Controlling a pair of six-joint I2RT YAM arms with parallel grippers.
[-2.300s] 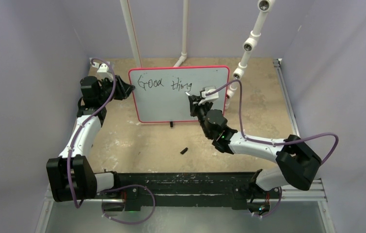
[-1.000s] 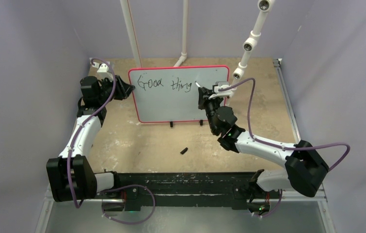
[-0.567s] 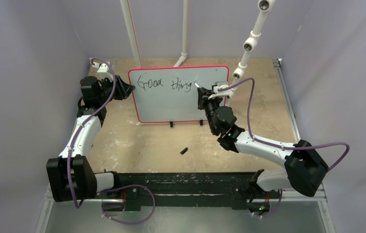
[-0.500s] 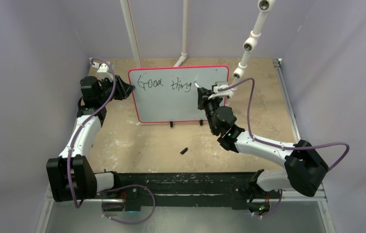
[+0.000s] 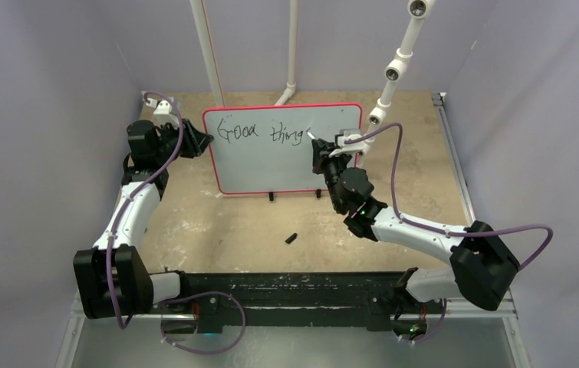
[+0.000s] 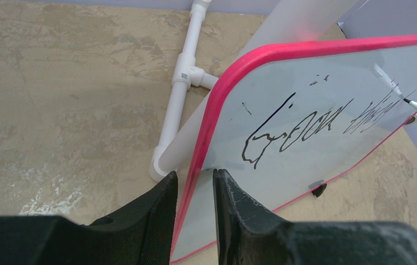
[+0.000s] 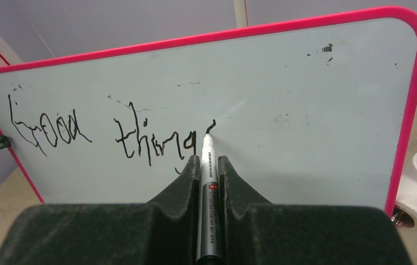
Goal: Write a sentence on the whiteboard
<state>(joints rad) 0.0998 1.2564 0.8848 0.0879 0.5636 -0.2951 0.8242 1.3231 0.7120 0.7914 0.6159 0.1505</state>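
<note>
Pinching whiteboard (image 5: 271,165) left rim between narrowly parted left fingers (image 6: 151,221), steadying it upright on far worktop (image 5: 217,222). Clamping marker (image 7: 208,187) in right fingers (image 7: 186,185), pressing its tip on, apparently extending sentence (image 7: 140,144) beyond "Good thing".

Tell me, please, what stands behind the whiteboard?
Behind the whiteboard, a white pipe with a joint lies on the tan table, and upright white pipes rise. The board covers where these meet, and whether it leans on them.

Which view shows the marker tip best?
Right wrist: the marker tip sits centre frame against the whiteboard, just after "thing". Left wrist shows it small at the right edge; top external barely resolves it.
</note>
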